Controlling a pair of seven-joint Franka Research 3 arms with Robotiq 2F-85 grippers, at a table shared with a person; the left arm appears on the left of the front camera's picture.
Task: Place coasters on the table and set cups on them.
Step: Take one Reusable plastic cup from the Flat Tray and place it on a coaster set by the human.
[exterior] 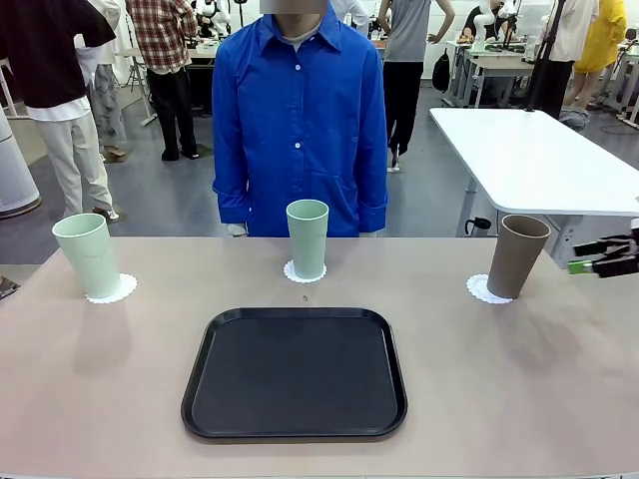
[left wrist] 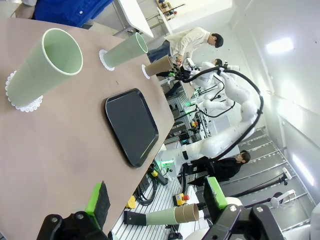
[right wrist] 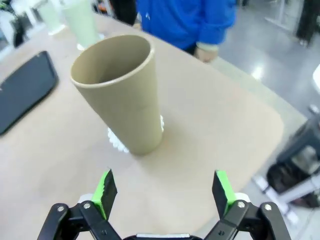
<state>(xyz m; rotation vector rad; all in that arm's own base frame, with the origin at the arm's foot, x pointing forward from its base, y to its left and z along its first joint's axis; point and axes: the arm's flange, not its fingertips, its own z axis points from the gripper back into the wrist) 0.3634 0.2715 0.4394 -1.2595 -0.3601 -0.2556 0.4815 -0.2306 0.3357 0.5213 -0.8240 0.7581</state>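
Cups on coasters across the bench point(exterior: 559, 379).
My right gripper point(right wrist: 163, 192), jaws released, faces the brown cup point(right wrist: 120, 92) at 12 o'clock; my left gripper point(left wrist: 157, 200), jaws released, sees both green cups point(left wrist: 45, 67).

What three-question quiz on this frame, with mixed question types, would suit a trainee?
1. True or false: the brown cup stands on a coaster.
2. How many cups stand on the table? A) two B) three C) four
3. Fill in: the black tray holds ___ cups.

Key:
1. True; lace edge shows under its base.
2. B: the left green cup, the middle green cup and the brown one.
3. No; the right gripper is open and apart from the brown cup, the left gripper open too.
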